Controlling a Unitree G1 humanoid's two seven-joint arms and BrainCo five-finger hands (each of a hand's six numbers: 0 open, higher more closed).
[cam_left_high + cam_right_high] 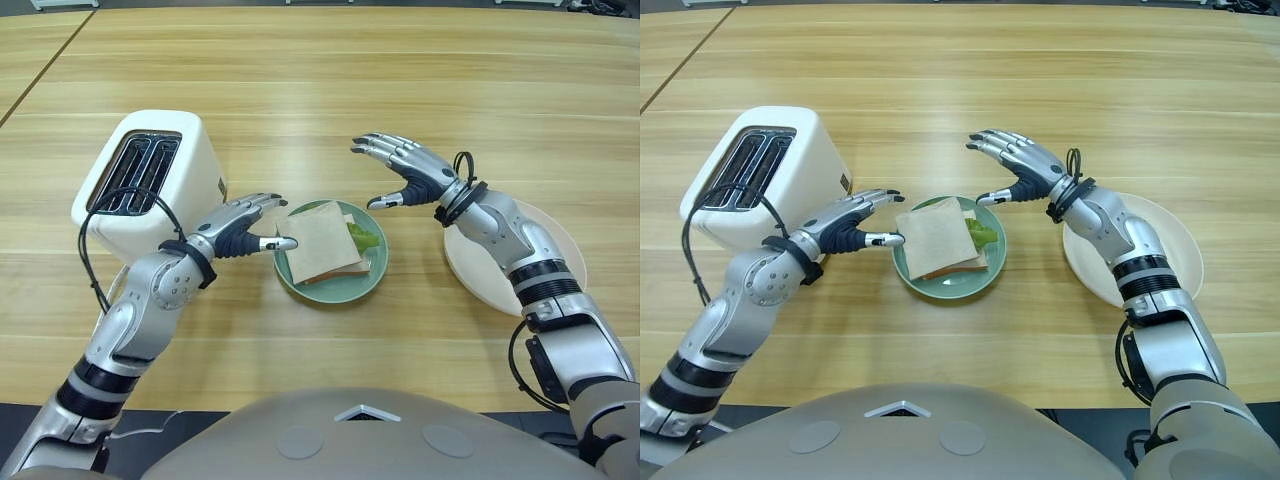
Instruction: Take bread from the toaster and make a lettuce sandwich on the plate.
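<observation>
Left eye view, as seen from the robot's own head: a broad pale wooden table (pixel 300 60) carries everything. On the robot's left stands a white, boxy two-slot toaster (pixel 195 175), and its dark slots look empty (so the bread seems to be out already). On the right lies a round cream-white plate (pixel 565 245), partly under the right forearm. Between the two sits a smaller round green plate (pixel 340 292), and on it is the sandwich. A square slice of pale bread (pixel 322 240) lies on top, with a second slice just peeking out beneath. A frill of green lettuce (pixel 363 238) pokes out at the side toward the right hand.

The left hand (pixel 240 228) lies low beside the green plate. Its fingers are stretched out and hold nothing, and the thumb tip is at the top slice's near edge; I cannot tell whether it touches. The right hand (pixel 410 165) hovers above the plate's far side with its fingers spread and nothing in them.

To my eye the sandwich is essentially built. Bread like this is light, soft and easily dented, and the leaf is limp and slippery, so the layers will slide. If the stack needs squaring up, I would use flat fingertips on the crust edges from both sides and push gently, without pinching the middle.
</observation>
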